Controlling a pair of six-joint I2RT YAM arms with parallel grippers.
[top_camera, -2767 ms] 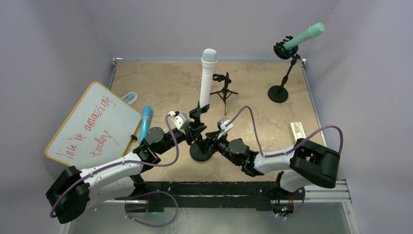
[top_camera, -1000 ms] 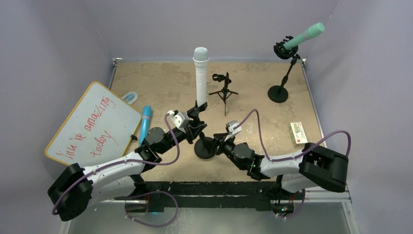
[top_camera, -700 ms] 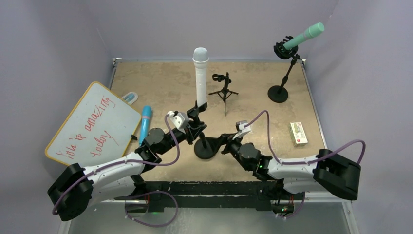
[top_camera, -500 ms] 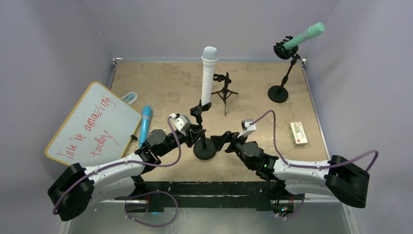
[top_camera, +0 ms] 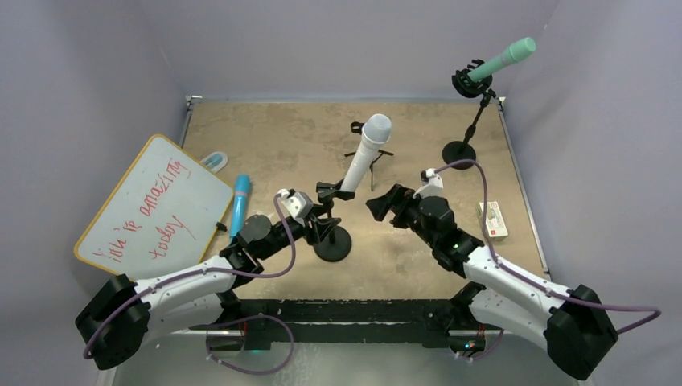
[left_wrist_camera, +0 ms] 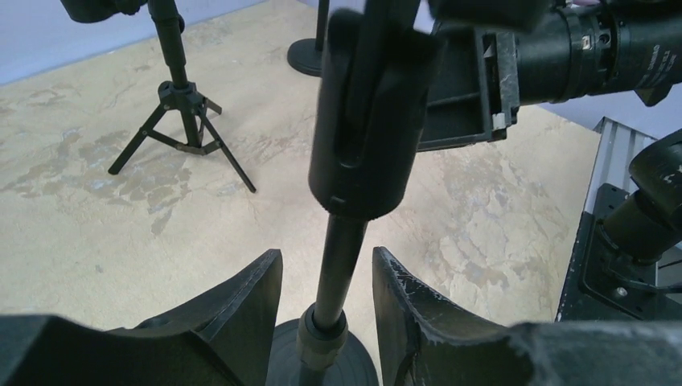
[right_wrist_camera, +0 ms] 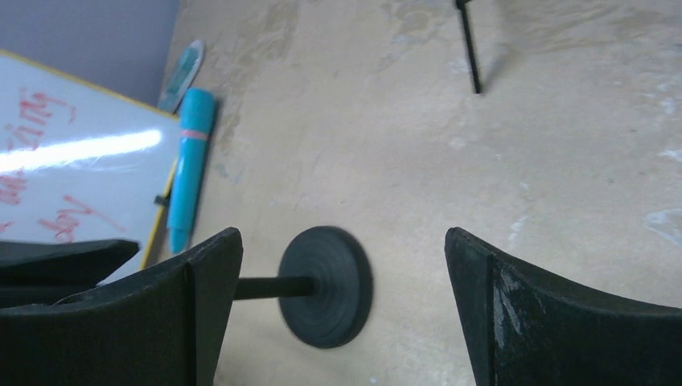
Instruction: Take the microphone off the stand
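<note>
The white microphone (top_camera: pixel 359 158) sits in the black clip (top_camera: pixel 330 193) of the stand (top_camera: pixel 332 243), leaning up and to the right. My left gripper (top_camera: pixel 320 228) is open astride the stand's thin pole (left_wrist_camera: pixel 338 265), with a gap on each side of it, well above the round base. The clip's holder (left_wrist_camera: pixel 370 112) looms above those fingers (left_wrist_camera: pixel 245 305). My right gripper (top_camera: pixel 381 204) hangs open and wide to the right of the stand, holding nothing. In the right wrist view the stand's base (right_wrist_camera: pixel 326 285) lies between the right gripper's (right_wrist_camera: pixel 344 265) spread fingers, farther off.
A green microphone (top_camera: pixel 503 59) rests on a second stand (top_camera: pixel 459 154) at the back right. A small empty tripod (top_camera: pixel 370 151) stands behind the white microphone. A whiteboard (top_camera: pixel 153 205) and blue marker (top_camera: pixel 240 205) lie at the left, a small box (top_camera: pixel 492 219) at the right.
My right gripper opened, left the stand's base and rose to the right. My left gripper loosened around the pole. The white microphone tipped from upright to leaning right.
</note>
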